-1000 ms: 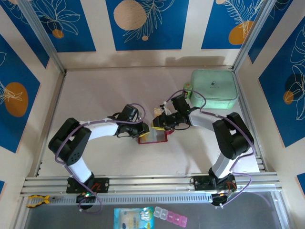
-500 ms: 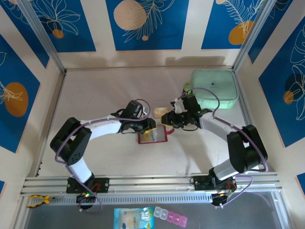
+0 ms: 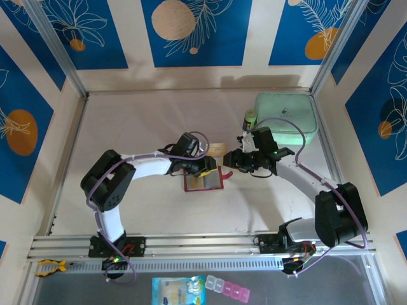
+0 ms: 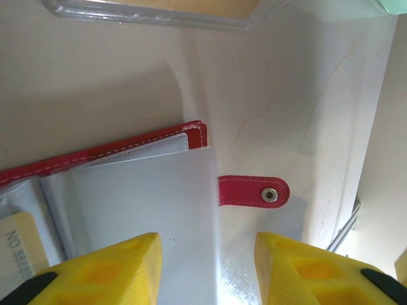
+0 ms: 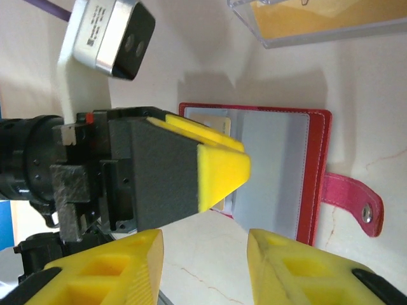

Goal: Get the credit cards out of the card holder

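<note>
The red card holder [image 3: 204,182] lies open on the table, its snap tab [image 4: 253,190] pointing right. Greyish clear pockets [image 4: 140,203] fill its inside. A tan credit card [image 4: 18,240] shows in a left pocket, and its edge also peeks past the left finger [image 5: 208,121]. My left gripper [image 3: 206,167] hovers open just over the holder's top edge, one yellow finger [image 4: 95,273] above the pockets, the other [image 4: 318,273] above the table beside the tab. My right gripper [image 3: 229,159] stands open to the right of the holder [image 5: 280,159], with nothing between its fingers [image 5: 305,270].
A clear plastic box [image 3: 216,149] with a tan insert lies just behind the holder. A big mint green case [image 3: 286,117] sits at the back right with a small green object [image 3: 250,117] at its left side. Metal rails line the table's sides.
My right gripper has drawn back to the right, off the holder. My left gripper has slid right along the holder's top edge. The clear box now lies uncovered behind the holder.
</note>
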Available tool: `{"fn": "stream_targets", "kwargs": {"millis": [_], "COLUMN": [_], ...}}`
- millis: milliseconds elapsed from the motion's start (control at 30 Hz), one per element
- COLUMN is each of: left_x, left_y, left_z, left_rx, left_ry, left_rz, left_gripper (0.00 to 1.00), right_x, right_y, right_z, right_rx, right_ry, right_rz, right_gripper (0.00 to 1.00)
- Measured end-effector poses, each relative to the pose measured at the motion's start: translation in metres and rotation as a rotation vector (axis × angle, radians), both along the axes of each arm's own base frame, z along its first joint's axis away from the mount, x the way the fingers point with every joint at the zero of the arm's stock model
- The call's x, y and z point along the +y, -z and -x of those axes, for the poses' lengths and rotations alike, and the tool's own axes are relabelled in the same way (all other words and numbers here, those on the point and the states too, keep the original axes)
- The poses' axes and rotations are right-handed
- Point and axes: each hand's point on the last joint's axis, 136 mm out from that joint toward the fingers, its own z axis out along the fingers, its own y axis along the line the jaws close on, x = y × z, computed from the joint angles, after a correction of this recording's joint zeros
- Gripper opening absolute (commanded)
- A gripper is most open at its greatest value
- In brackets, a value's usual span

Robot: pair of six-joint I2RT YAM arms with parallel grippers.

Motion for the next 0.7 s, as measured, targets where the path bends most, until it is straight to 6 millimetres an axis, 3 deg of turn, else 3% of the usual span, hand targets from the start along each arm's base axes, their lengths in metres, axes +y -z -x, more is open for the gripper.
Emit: {"fn": "stream_targets", "kwargs": {"millis": [367, 700], "left_x": [0.000, 0.034], "left_y": [-0.001, -0.007], "left_z": [-0.001, 0.007], "left_rx": [-0.013, -0.035], "left_ry": [-0.003, -0.057], "left_rz": [0.010, 0.012], "left_gripper": [0.45, 0.42], "right_x": [0.004, 0.031], "right_y": [0.003, 0.022], "right_z": [0.004, 0.017], "right_rx": [0.017, 0.084], "right_ry": [-0.012, -0.095], "right_rz": [0.000, 0.027], "right_gripper": [0.38, 0.37]}}
